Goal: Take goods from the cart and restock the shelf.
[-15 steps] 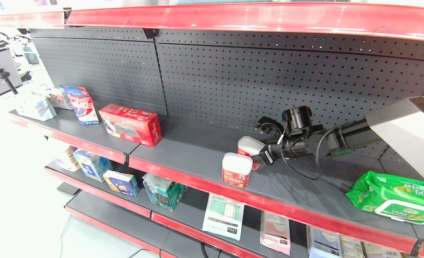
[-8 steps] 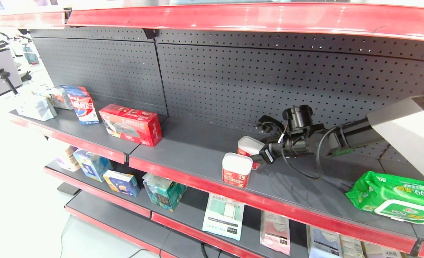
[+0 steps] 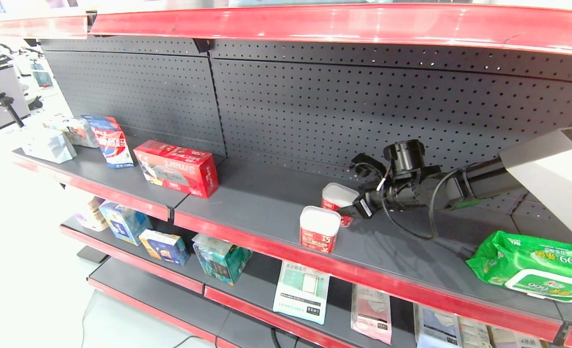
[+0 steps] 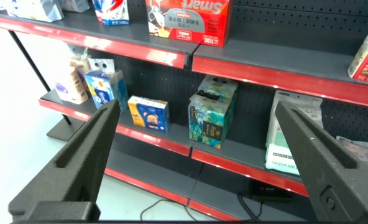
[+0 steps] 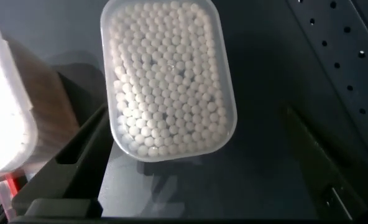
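Two clear tubs of cotton swabs with red labels stand on the grey shelf (image 3: pixel 266 203). The front tub (image 3: pixel 319 227) is near the red edge and the rear tub (image 3: pixel 338 195) (image 5: pixel 168 74) is just behind it. My right gripper (image 3: pixel 351 211) (image 5: pixel 196 118) is level with the rear tub, open, its fingers apart on either side of the tub's near end with a gap on both sides. The front tub's rim (image 5: pixel 4 124) lies beside it. My left gripper (image 4: pixel 196 155) is open with nothing in it and faces the lower shelves.
A green wipes pack (image 3: pixel 532 266) lies to the right on the same shelf. A red box (image 3: pixel 177 166) and a blue-red bag (image 3: pixel 111 140) stand to the left. Black pegboard (image 3: pixel 315 106) backs the shelf. Boxes (image 4: pixel 212 112) and packets fill the lower shelves.
My right arm has drawn back slightly to the right, away from the rear tub. The tub has stayed where it was on the shelf.
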Motion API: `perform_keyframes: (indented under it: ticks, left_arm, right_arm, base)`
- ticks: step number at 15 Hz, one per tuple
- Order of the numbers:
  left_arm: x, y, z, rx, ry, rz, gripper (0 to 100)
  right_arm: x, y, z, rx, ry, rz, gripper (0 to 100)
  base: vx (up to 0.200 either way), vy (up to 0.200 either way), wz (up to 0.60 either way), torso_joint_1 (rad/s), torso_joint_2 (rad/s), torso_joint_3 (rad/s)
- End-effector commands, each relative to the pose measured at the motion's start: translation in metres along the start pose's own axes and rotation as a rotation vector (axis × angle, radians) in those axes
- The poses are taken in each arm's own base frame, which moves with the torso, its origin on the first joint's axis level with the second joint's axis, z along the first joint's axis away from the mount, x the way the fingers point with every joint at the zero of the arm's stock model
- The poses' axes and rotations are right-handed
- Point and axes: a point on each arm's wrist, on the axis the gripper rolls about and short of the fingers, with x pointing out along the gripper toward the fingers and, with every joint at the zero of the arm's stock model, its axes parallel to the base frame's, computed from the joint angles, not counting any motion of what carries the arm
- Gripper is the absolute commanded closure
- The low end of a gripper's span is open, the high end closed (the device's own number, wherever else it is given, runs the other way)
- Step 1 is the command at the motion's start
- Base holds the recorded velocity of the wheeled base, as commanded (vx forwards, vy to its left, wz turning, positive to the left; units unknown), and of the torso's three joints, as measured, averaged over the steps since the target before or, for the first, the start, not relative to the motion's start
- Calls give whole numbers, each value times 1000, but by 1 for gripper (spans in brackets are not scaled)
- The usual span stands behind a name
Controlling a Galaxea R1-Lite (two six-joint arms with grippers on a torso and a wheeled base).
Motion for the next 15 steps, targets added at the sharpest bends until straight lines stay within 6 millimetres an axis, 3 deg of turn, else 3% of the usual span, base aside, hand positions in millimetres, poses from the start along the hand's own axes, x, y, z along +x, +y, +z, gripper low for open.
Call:
perform_keyframes:
  ticks: [1,6,15]
  left_arm:
    - [0,0,0,0,0,-1,0]
    - [0,0,0,0,0,-1,0]
    - [0,0,0,0,0,1,0]
  right_arm:
    - [-2,-1,1,1,-4,-7,0]
    - [-7,-7,0,8,0,-29,0]
    - [-25,6,-12,40,40,-3,0]
  base:
    - [0,0,0,0,0,0]
    - [0,0,0,0,0,0]
    - [0,0,0,0,0,0]
